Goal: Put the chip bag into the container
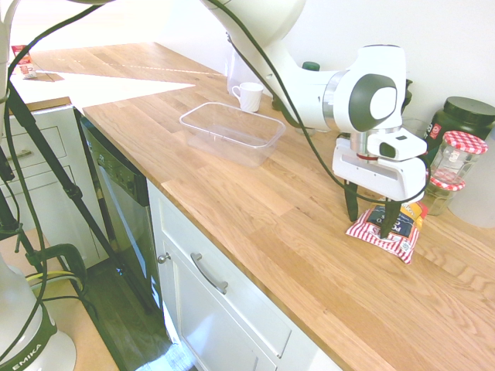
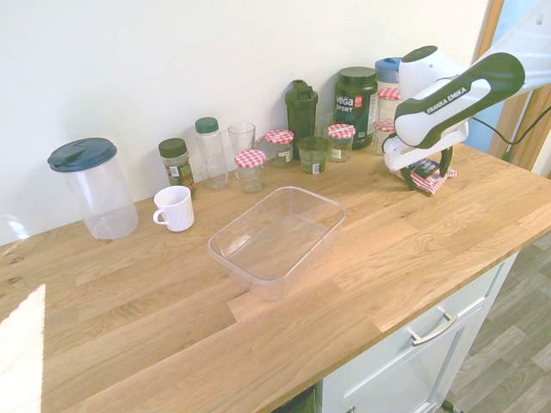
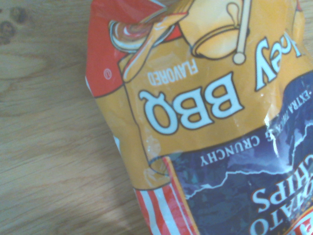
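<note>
Home kitchen, wooden countertop [image 2: 172,301], white cabinets [image 1: 224,297], dishwasher [image 1: 120,209], mug [image 2: 175,209]

A light-brown wooden countertop [image 2: 155,310] meets a plain white wall [image 2: 215,52]; bright light patches its seven-o'clock edge.

Bright, washed-out daylight glares across the wooden counter [image 1: 255,201]; the wrist view looks soft and hazy.

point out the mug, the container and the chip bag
mug [image 2: 177,211], second exterior view, its side
container [image 2: 242,277], second exterior view, near wall
chip bag [image 3: 205,107], wrist view, yellow part
</note>
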### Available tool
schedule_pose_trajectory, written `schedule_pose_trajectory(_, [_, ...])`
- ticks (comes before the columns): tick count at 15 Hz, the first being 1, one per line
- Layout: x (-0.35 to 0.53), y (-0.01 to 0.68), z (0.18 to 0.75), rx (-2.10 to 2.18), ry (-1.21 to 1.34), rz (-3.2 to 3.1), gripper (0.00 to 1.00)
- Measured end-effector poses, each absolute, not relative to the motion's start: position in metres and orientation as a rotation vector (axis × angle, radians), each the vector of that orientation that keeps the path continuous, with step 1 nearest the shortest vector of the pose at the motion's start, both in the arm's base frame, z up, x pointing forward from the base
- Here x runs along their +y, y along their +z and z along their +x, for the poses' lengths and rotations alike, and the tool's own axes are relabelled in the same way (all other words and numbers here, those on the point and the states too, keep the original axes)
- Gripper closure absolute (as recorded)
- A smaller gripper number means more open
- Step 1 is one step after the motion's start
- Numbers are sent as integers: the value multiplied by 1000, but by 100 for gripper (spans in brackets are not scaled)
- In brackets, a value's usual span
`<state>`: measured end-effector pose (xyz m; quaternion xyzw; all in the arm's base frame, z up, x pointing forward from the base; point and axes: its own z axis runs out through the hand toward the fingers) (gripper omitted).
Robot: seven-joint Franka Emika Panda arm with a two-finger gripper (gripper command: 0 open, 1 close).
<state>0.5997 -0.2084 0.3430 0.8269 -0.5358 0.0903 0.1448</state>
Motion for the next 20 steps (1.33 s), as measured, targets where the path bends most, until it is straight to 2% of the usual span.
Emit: schedule_pose_trajectory(20, [-192,347,604,-1531,264,2417,100])
